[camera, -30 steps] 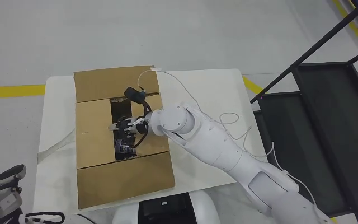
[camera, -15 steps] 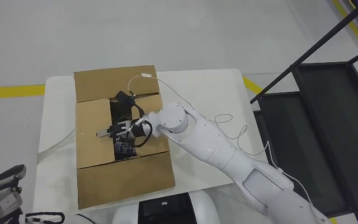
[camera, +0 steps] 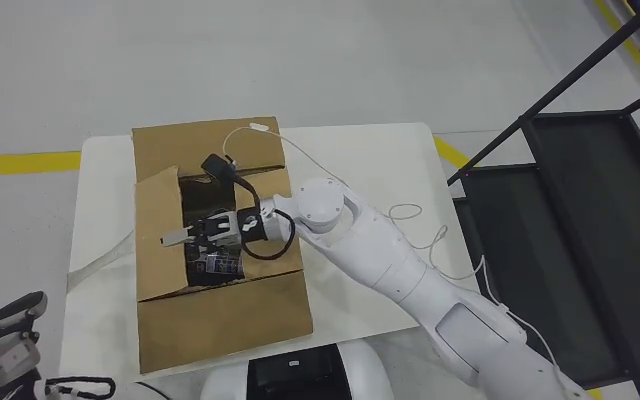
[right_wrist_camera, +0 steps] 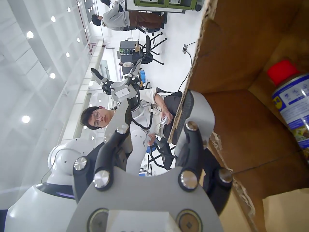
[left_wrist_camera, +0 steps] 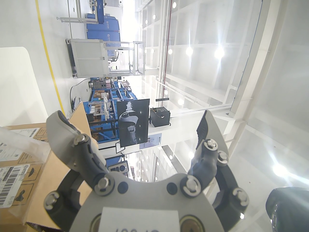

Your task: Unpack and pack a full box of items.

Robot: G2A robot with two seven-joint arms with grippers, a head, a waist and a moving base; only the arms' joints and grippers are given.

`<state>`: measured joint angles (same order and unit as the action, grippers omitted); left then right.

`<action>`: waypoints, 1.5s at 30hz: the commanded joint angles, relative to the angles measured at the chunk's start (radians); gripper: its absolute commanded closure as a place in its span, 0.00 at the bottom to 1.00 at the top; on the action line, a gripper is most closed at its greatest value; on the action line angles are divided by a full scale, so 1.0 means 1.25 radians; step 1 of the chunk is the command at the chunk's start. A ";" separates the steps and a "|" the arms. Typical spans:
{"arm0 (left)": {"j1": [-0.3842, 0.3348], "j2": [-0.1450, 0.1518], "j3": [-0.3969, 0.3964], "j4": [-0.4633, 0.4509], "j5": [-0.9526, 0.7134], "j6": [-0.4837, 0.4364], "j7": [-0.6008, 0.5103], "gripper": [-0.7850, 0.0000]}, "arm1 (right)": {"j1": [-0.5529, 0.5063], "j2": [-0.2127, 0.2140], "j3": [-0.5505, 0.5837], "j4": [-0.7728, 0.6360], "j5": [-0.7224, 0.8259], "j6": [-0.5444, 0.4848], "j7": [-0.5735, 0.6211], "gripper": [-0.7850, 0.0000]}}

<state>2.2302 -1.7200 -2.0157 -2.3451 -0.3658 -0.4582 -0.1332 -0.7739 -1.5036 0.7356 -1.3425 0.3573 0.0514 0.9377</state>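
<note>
1. Top view: we see the right gripper (camera: 180, 238) stretched across the open box (camera: 225, 325) on the table (camera: 380, 165). Its tips are at the free edge of the side flap (camera: 155, 240) on the robot's left, and that flap stands tilted up off the opening.
2. In the right wrist view the fingers (right_wrist_camera: 193, 112) are apart. The flap's ragged edge runs between them and leans on one inner pad. We see no pinch on it.
3. That free edge runs along the box, away from the robot and crosswise to the gripper's reach. The flap's hinge lies beyond the tips, farther to the robot's left. We judge the coming move is an outward push about that hinge.
4. A red-capped bottle (right_wrist_camera: 289, 102) lies inside the box beneath the flap.
5. The left gripper (left_wrist_camera: 132, 121) has its fingers spread and holds nothing. It points out into the room, so the right arm is clearly nearer the flap.
</note>
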 commanded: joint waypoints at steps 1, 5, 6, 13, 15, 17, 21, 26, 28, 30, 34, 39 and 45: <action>-0.003 0.001 -0.003 0.001 -0.003 0.004 -0.003 0.00 | 0.004 -0.004 -0.007 -0.003 0.004 0.000 -0.001 0.52; -0.005 0.002 -0.008 -0.002 -0.018 0.007 -0.005 0.00 | 0.016 -0.014 -0.027 -0.002 0.011 -0.001 -0.007 0.51; -0.004 0.002 -0.009 -0.004 -0.022 0.008 -0.006 0.00 | 0.020 -0.017 -0.032 0.000 0.015 -0.002 -0.008 0.51; -0.002 0.004 -0.030 -0.004 -0.096 -0.044 -0.026 0.00 | 0.049 -0.040 -0.062 0.017 0.037 -0.002 -0.027 0.51; -0.006 0.002 -0.052 -0.004 -0.109 -0.099 -0.010 0.00 | 0.060 -0.047 -0.072 0.019 0.035 -0.001 -0.034 0.50; 0.001 0.001 -0.058 -0.004 -0.115 -0.124 -0.003 0.00 | 0.069 -0.054 -0.081 0.024 0.036 -0.005 -0.044 0.48; 0.015 -0.003 -0.065 -0.004 -0.128 -0.139 0.012 0.00 | 0.084 -0.069 -0.096 0.043 0.039 -0.014 -0.064 0.48; 0.033 -0.005 -0.064 -0.004 -0.182 -0.155 -0.008 0.00 | 0.090 -0.091 -0.111 0.078 0.084 -0.070 -0.077 0.51; 0.039 -0.004 -0.072 -0.004 -0.211 -0.164 -0.032 0.00 | 0.097 -0.102 -0.117 0.095 0.099 -0.085 -0.085 0.54; 0.043 -0.003 -0.087 -0.004 -0.246 -0.171 -0.051 0.00 | 0.112 -0.113 -0.129 0.106 0.093 -0.089 -0.102 0.57; 0.053 0.001 -0.146 -0.004 -0.333 -0.149 -0.085 0.00 | 0.139 -0.139 -0.150 0.132 0.101 -0.100 -0.130 0.68; 0.056 0.005 -0.196 -0.004 -0.387 -0.131 -0.107 0.00 | 0.157 -0.163 -0.162 0.178 0.115 -0.105 -0.144 0.85; 0.056 0.005 -0.196 -0.004 -0.387 -0.131 -0.107 0.00 | 0.158 -0.166 -0.164 0.187 0.115 -0.101 -0.147 1.00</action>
<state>2.3006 -1.7144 -2.2609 -2.3500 -0.8497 -0.6225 -0.2667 -0.5764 -1.7112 0.5308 -1.1081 0.5007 -0.0751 0.7535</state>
